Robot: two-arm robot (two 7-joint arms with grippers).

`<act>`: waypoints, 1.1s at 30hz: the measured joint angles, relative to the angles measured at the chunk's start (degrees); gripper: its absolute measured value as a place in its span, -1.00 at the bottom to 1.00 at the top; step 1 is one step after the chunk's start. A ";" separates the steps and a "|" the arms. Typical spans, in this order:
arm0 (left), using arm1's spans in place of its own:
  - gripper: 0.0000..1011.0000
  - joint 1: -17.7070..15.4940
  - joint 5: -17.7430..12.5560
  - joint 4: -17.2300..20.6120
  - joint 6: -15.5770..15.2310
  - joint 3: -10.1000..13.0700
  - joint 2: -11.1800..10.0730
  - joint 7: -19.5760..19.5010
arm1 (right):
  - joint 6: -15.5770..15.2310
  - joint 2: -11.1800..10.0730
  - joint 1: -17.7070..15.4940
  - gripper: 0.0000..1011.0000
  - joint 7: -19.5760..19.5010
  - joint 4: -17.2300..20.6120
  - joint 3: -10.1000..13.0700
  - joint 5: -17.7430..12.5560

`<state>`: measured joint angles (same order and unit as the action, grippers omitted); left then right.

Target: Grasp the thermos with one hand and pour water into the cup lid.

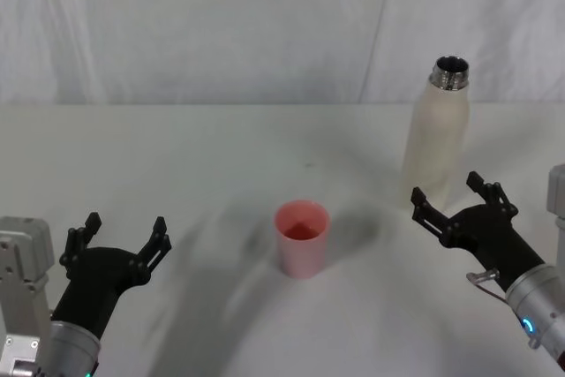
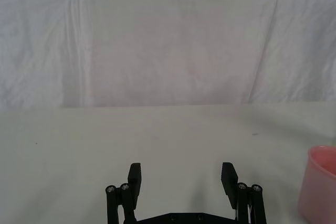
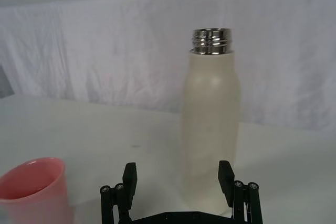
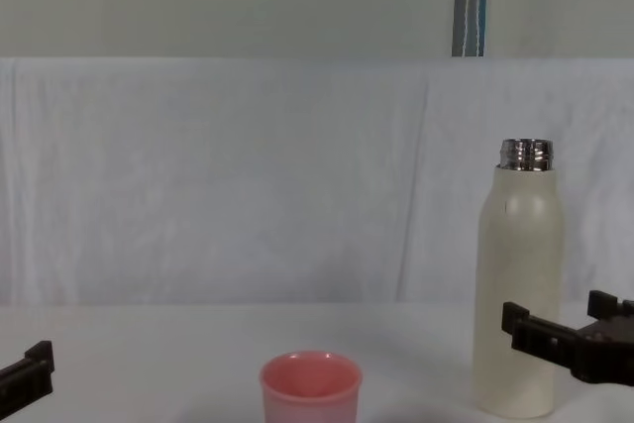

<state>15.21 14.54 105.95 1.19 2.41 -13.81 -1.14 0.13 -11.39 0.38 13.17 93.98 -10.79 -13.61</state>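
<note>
Head view gives the whole layout: thermos (image 1: 437, 134) upright at far right of the white desk (image 1: 221, 156), cap off, steel neck open; cup lid (image 1: 302, 237) upright near centre, closer to the robot, well apart from the thermos. Chest view shows them side-on w/ the thermos much taller, plus a grey-blue vertical strip (image 4: 471, 2) above the white backdrop cloth (image 4: 248, 175). Cup lid interior looks pink and bare from the head view; can't tell if any water is in it. Thermos contents not visible.

Right gripper (image 1: 452, 198) sits low, just in front of the thermos base, fingers (image 3: 129, 177) spread wide, holding nothing; in the right wrist view the thermos stands just beyond the finger gap, toward one finger (image 3: 226, 174), not touching. Left gripper (image 1: 124, 236) rests low at the near-left, fingers (image 2: 135, 178) wide apart, empty; cup lid well off to its side.
</note>
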 joint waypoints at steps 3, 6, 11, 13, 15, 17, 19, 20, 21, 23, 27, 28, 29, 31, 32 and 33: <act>0.98 0.00 0.00 0.00 0.00 0.00 0.00 0.00 | 0.00 -0.18 -0.18 0.98 -0.01 0.10 -0.42 0.10; 0.98 0.00 0.00 0.00 0.00 0.00 0.00 0.00 | 0.06 -0.48 -0.23 0.98 0.00 0.10 -0.75 0.36; 0.98 0.00 0.00 0.00 0.00 0.00 0.00 0.00 | 0.21 -0.87 -0.33 0.98 0.00 0.17 -1.11 0.76; 0.98 0.00 0.00 0.00 0.00 0.00 0.00 0.00 | 0.28 -1.03 -0.44 0.98 0.09 0.31 -1.33 0.81; 0.98 0.00 0.00 0.00 0.00 0.00 0.00 0.00 | 0.30 -1.22 -0.55 0.98 0.25 0.51 -1.48 0.81; 0.98 0.00 0.00 0.00 0.00 0.00 0.00 0.00 | 0.30 -1.33 -0.63 0.98 0.44 0.60 -1.55 0.80; 0.98 0.00 0.00 0.00 0.00 0.00 0.00 0.00 | 0.30 -1.48 -0.69 0.98 0.55 0.69 -1.64 0.77; 0.98 0.00 0.00 0.00 0.00 0.00 0.00 0.00 | 0.30 -1.52 -0.71 0.98 0.56 0.70 -1.66 0.77; 0.98 0.00 0.00 0.00 0.00 0.00 0.00 0.00 | 0.30 -1.55 -0.72 0.98 0.58 0.69 -1.69 0.76; 0.98 0.00 0.00 0.00 0.00 0.00 0.00 0.00 | 0.30 -1.68 -0.76 0.98 0.67 0.74 -1.71 0.66; 0.98 0.00 0.00 0.00 0.00 0.00 0.00 0.00 | 0.30 -1.91 -0.84 0.98 0.92 0.90 -1.75 0.46; 0.98 0.00 0.00 0.00 0.00 0.00 0.00 0.00 | 0.30 -2.01 -0.86 0.98 0.95 0.93 -1.78 0.38; 0.98 0.00 0.00 0.00 0.00 0.00 0.00 0.00 | 0.30 -2.04 -0.88 0.98 0.97 0.96 -1.79 0.34; 0.98 0.00 0.00 0.00 0.00 0.00 0.00 0.00 | 0.30 -2.11 -0.93 0.98 0.99 1.00 -1.81 0.27; 0.98 0.00 0.00 0.00 0.00 0.00 0.00 0.00 | 0.29 -2.18 -0.97 0.98 1.00 1.00 -1.84 0.21; 0.98 0.00 0.00 0.00 0.00 0.00 0.00 0.00 | 0.28 -2.23 -1.01 0.98 1.01 1.00 -1.86 0.15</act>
<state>15.21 14.54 105.95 1.19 2.41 -13.81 -1.14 0.41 -13.62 -0.63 14.18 94.98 -12.65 -13.46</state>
